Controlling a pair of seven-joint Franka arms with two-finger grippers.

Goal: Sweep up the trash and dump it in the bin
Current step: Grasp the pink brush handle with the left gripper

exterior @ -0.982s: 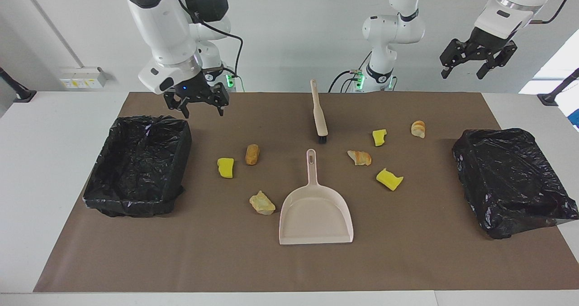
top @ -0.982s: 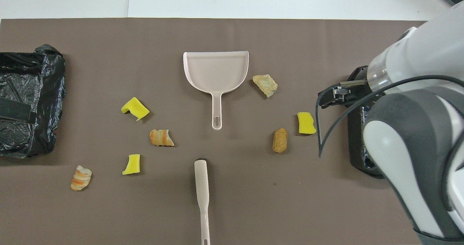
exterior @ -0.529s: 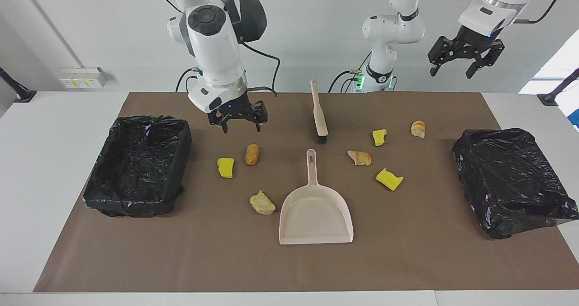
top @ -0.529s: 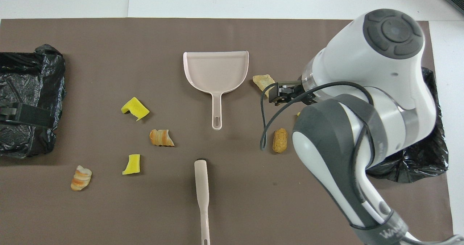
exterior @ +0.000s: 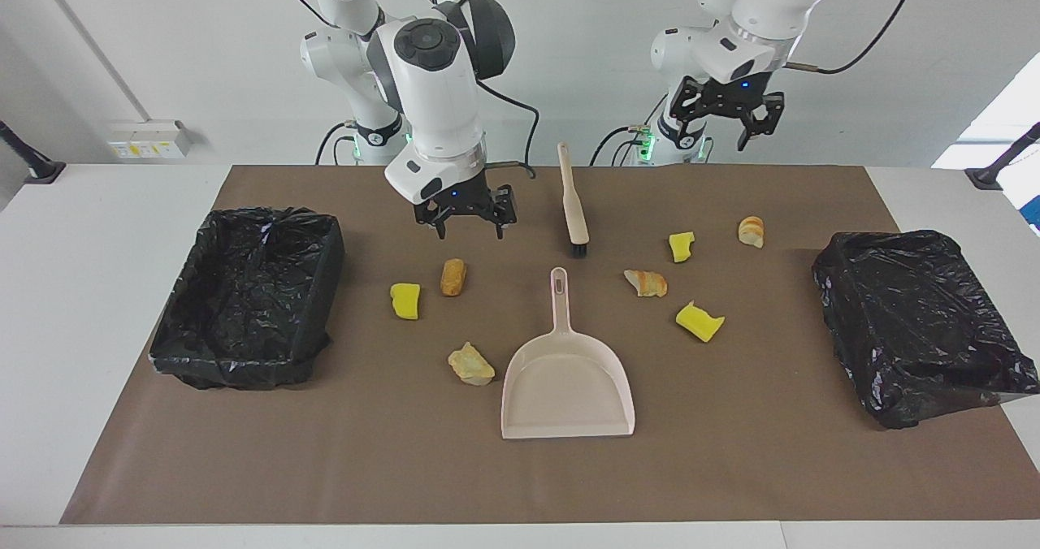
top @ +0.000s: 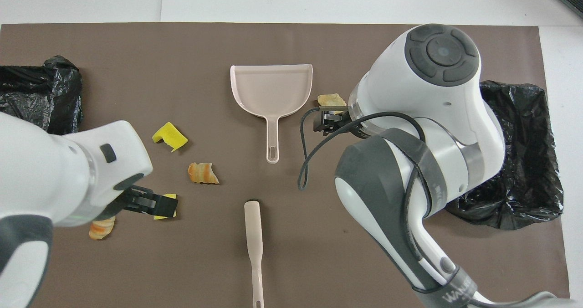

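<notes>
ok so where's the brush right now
The brush lies flat mid-table, nearer the robots than the dustpan, bristles toward the dustpan's handle, untouched; the right tool hovers near the dustpan.

White table (exterior: 97, 232), its top mostly covered by a brown mat (exterior: 731, 460); bare white margins show at both ends and along the lower edge of the facing frame. Plain white wall (exterior: 585, 45) fills the upper part of that frame. A pale diagonal strip (exterior: 89, 54) runs down the wall at upper left to a socket box with yellow labels (exterior: 150, 139). Dark stand feet (exterior: 28, 163) rest on the table at the left and right edges. Bright daylight, window-like, at the right edge (exterior: 1003, 118).
</notes>
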